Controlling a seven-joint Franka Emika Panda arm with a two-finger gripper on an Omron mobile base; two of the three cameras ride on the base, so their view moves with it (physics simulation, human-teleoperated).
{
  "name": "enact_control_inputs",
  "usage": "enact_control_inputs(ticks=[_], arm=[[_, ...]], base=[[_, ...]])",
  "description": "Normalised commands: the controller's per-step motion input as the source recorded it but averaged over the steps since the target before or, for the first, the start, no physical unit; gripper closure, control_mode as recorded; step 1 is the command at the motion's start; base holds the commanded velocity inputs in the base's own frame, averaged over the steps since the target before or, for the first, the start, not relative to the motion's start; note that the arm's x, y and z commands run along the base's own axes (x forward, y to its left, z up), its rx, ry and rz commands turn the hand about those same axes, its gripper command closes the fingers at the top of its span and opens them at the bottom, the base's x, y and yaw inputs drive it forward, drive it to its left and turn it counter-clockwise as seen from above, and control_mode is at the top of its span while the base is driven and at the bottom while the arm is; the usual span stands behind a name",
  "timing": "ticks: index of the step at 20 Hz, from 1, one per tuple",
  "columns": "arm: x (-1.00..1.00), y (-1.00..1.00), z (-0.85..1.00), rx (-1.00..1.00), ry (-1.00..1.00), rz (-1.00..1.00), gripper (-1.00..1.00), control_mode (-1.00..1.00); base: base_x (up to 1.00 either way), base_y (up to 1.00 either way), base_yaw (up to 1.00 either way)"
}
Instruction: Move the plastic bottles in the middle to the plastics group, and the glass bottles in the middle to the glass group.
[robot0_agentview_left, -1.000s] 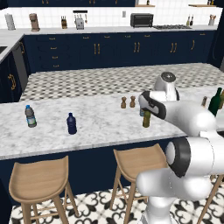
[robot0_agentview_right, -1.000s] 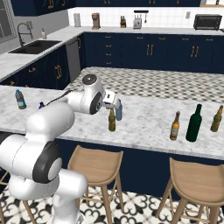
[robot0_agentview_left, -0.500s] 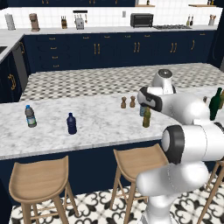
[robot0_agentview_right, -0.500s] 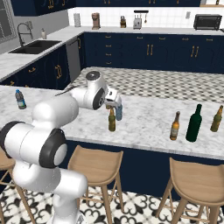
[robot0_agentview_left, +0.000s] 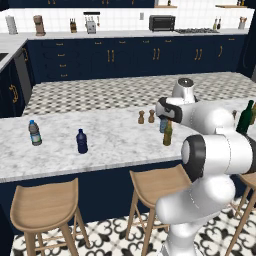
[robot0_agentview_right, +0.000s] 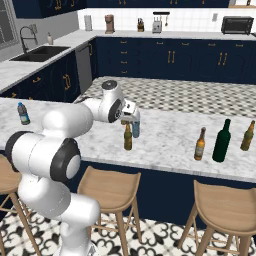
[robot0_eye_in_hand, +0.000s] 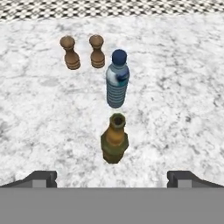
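Overhead, the hand view reveals the gripper (robot0_eye_in_hand: 112, 178) spread wide and empty, an amber bottle (robot0_eye_in_hand: 114, 138) directly beneath, the pale-blue bottle (robot0_eye_in_hand: 117, 80) just beyond, two wooden shakers (robot0_eye_in_hand: 83, 52) farther; the right base view adds the green wine bottle (robot0_agentview_right: 222, 141).

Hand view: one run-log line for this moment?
fingers: open, empty | below: amber bottle, upright | beyond it: pale-blue bottle, two wooden shakers | surface: marble counter

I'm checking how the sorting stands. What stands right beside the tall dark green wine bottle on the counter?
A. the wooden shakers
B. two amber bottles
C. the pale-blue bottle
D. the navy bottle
B: in the right base view, an amber bottle and another flank the green wine bottle.
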Motion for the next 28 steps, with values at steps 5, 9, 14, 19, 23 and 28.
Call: enact_control_inputs(ticks=[5, 9, 14, 19, 23, 28], arm=[[0.21, -0.08, -0.1, 0.0, 0.02, 0.1, -1.0, -1.0], [0.22, -0.05, -0.17, 0.0, 0.07, 0.1, -1.0, -1.0], [0.22, -0.01, -0.2, 0.0, 0.12, 0.08, -1.0, -1.0], [0.32, -0.01, -0.11, -0.02, 0.09, 0.03, -1.0, -1.0], [0.18, -0.08, -0.07, -0.05, 0.05, 0.0, -1.0, -1.0], [0.03, -0.04, -0.11, -0.02, 0.02, 0.0, -1.0, -1.0]], base=[[0.0, 0.0, 0.0], [0.0, 0.0, 0.0], [0.0, 0.0, 0.0], [0.0, 0.0, 0.0], [0.0, 0.0, 0.0], [0.0, 0.0, 0.0]])
